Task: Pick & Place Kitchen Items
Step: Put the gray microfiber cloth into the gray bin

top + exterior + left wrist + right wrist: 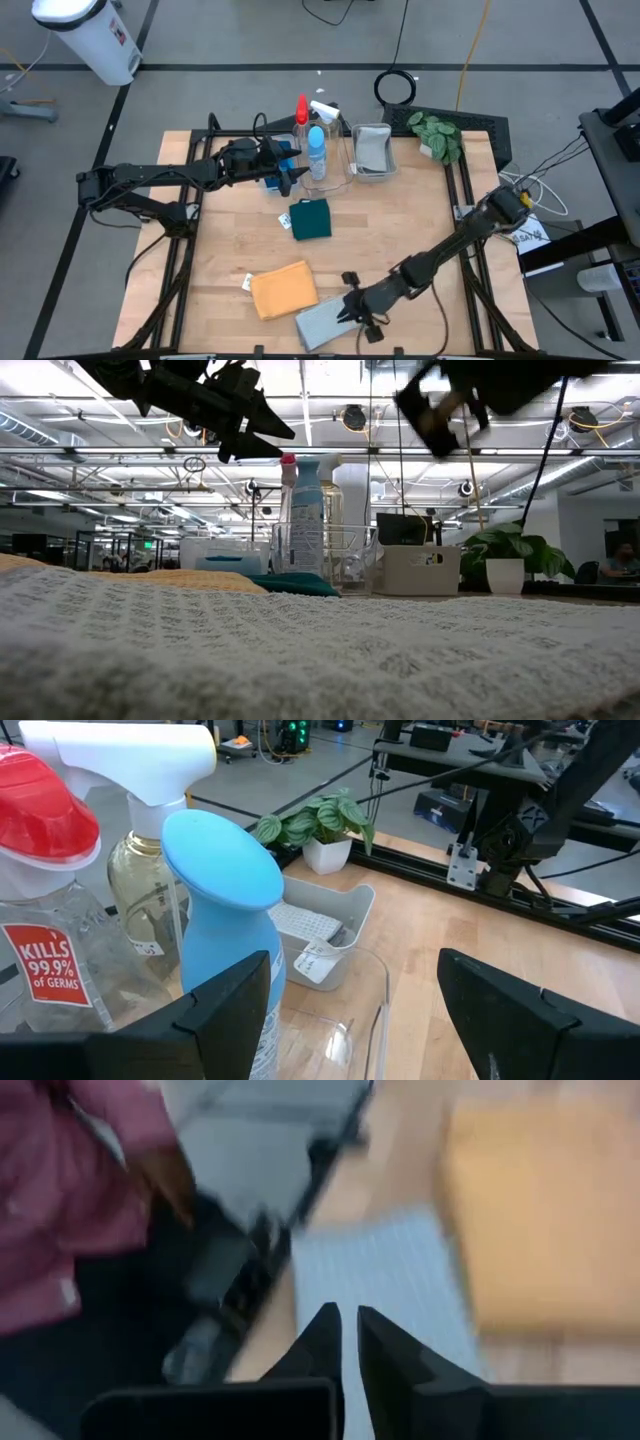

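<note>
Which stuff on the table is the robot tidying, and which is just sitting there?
For the job: blue-topped bottle, red-topped bottle, white-topped bottle, green cloth, orange cloth, grey cloth.
Just there: plant, clear bin.

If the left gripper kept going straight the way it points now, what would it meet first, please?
Most likely the blue-topped spray bottle, which stands just ahead of the open left gripper, slightly toward one finger; depth is hard to judge.
</note>
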Robot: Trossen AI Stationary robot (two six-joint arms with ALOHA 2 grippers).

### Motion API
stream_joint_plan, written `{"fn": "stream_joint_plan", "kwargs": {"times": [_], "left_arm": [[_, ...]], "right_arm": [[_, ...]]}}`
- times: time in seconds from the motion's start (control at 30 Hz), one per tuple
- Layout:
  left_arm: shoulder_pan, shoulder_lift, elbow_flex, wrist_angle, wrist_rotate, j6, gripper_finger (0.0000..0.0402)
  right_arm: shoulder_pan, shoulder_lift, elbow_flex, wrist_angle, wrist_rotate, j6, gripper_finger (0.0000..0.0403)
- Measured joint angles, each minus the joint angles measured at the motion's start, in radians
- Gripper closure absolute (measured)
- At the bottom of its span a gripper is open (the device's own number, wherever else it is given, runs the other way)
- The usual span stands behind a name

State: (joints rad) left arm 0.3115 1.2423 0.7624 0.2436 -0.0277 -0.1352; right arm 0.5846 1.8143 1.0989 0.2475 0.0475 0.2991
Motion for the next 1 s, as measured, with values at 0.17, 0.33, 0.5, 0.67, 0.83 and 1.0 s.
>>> {"fn": "stream_joint_plan", "kwargs": {"times": [0.17, 0.33, 0.5, 0.67, 0.83, 1.0], "left_arm": [[0.000, 0.000, 0.000, 0.000, 0.000, 0.000, 0.0114], [0.000, 0.000, 0.000, 0.000, 0.000, 0.000, 0.0114], [0.000, 0.000, 0.000, 0.000, 0.000, 0.000, 0.0114], [0.000, 0.000, 0.000, 0.000, 0.000, 0.000, 0.0114], [0.000, 0.000, 0.000, 0.000, 0.000, 0.000, 0.0114], [0.000, 0.000, 0.000, 0.000, 0.000, 0.000, 0.0114]], "right_arm": [[-0.005, 0.087, 0.014, -0.118, -0.048, 0.093, 0.0400], [-0.015, 0.087, 0.016, -0.284, -0.043, 0.189, 0.0402], [-0.015, 0.046, 0.016, -0.426, 0.017, 0.205, 0.0402], [-0.015, -0.025, 0.014, -0.613, 0.090, 0.263, 0.0402], [-0.016, -0.110, 0.014, -0.775, 0.205, 0.289, 0.0403], [-0.025, -0.207, 0.014, -0.791, 0.300, 0.346, 0.0403]]}}
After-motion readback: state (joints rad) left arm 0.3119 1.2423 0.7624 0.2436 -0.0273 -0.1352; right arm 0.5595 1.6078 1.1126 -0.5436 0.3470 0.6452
